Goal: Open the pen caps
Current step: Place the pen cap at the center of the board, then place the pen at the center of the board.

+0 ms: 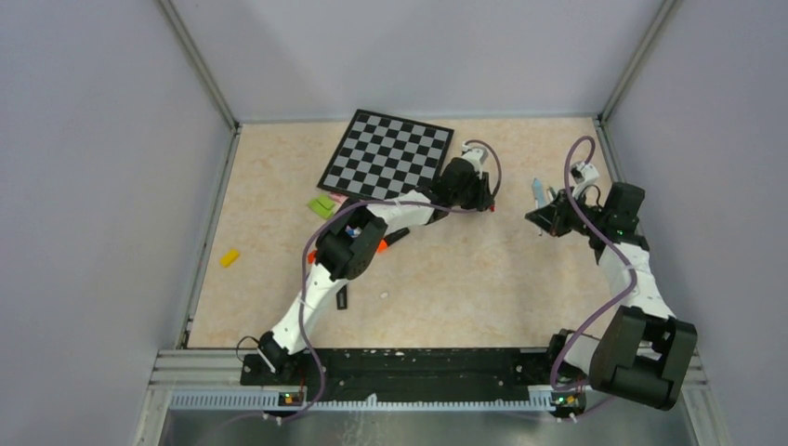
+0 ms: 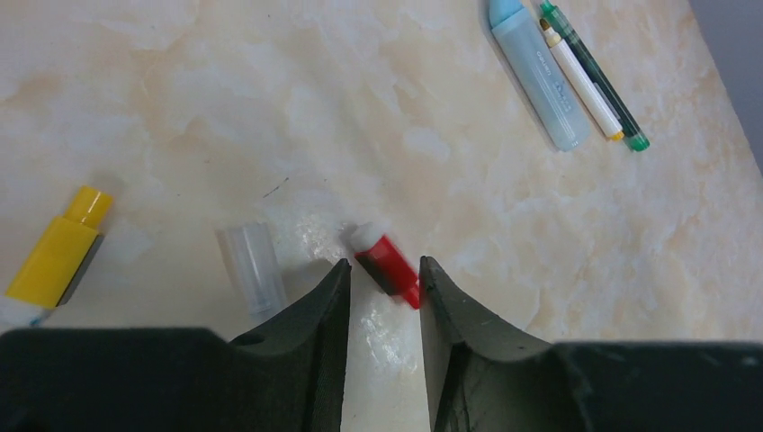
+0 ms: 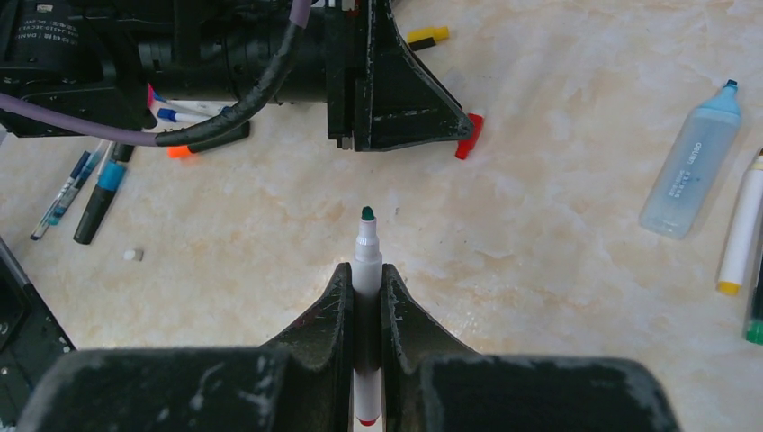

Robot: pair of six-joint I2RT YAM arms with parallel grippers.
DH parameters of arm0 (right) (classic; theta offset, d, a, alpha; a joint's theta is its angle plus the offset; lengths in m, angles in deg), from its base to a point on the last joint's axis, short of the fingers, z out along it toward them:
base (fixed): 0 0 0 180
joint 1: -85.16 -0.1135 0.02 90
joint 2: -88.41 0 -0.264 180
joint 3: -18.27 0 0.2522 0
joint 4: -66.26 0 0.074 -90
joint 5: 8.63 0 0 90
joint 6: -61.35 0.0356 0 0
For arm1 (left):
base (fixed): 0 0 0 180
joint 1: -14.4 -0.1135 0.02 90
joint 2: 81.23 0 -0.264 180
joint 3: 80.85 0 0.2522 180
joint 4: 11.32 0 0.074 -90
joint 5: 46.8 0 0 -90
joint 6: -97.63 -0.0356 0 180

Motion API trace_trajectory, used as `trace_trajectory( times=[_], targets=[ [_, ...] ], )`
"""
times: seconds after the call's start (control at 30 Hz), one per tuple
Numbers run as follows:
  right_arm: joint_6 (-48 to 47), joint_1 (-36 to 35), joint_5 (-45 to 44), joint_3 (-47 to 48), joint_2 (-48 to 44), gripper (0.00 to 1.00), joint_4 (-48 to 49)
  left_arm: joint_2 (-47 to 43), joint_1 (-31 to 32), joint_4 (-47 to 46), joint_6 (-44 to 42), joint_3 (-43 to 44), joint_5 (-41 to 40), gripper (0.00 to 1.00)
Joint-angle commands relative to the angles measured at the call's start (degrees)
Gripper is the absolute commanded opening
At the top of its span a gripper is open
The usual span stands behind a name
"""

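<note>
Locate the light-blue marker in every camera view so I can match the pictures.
Top external: light-blue marker right of centre, just beyond the right gripper.
Left wrist: top right, beside a yellow-ended pen.
Right wrist: right edge, the same yellow-ended pen alongside.
Shared landmark: the red cap, seen in both wrist views.

Bright, even light came from overhead, with short soft shadows. Just ahead of the left gripper glare shone on the table; the red cap between its jaws looked blurred. The pen in the right gripper was sharp.
</note>
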Motion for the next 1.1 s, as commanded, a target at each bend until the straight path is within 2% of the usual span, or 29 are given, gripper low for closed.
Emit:
trace_trajectory(
  times=[0.0,0.2,0.33,0.47,0.6,0.7,0.9,1.07],
  targets=[
    [0.44,1.05,1.08,2.59,0.42,0.00,1.28,0.57,0.26,2.41,-2.41,4.79,-2.11,0.40],
    [-0.49,1.72,1.03,2.59,0.89,0.00,0.80,-3.10,0.26,3.29,-5.03,4.91,-3.43,0.43],
    [-2.09,3.00,-0.45,2.83,1.58,0.00,-0.13,-11.28,0.24,-0.88,-7.26,-1.28,-2.74,0.46],
    [-4.00,5.44,-2.42,3.22,2.20,0.00,-1.32,-23.41,0.30,-7.58,-10.38,-13.49,-2.81,0.52],
    [-6.88,7.92,-6.40,3.60,3.13,0.00,-2.03,-38.36,0.35,-13.08,-13.90,-30.25,-4.14,0.56],
    [-10.94,8.40,-11.97,6.35,6.07,0.00,-4.37,-50.02,0.24,-11.51,-15.87,-40.70,-5.00,0.68],
    [-17.64,9.26,-19.32,17.66,20.04,0.04,-8.76,-70.17,-1.16,-5.85,-13.55,-61.40,-11.01,0.98],
    [-20.47,9.25,-20.53,29.93,33.91,0.09,-15.17,-85.10,-3.06,-4.69,-8.95,-73.40,-11.09,0.99]
  ],
)
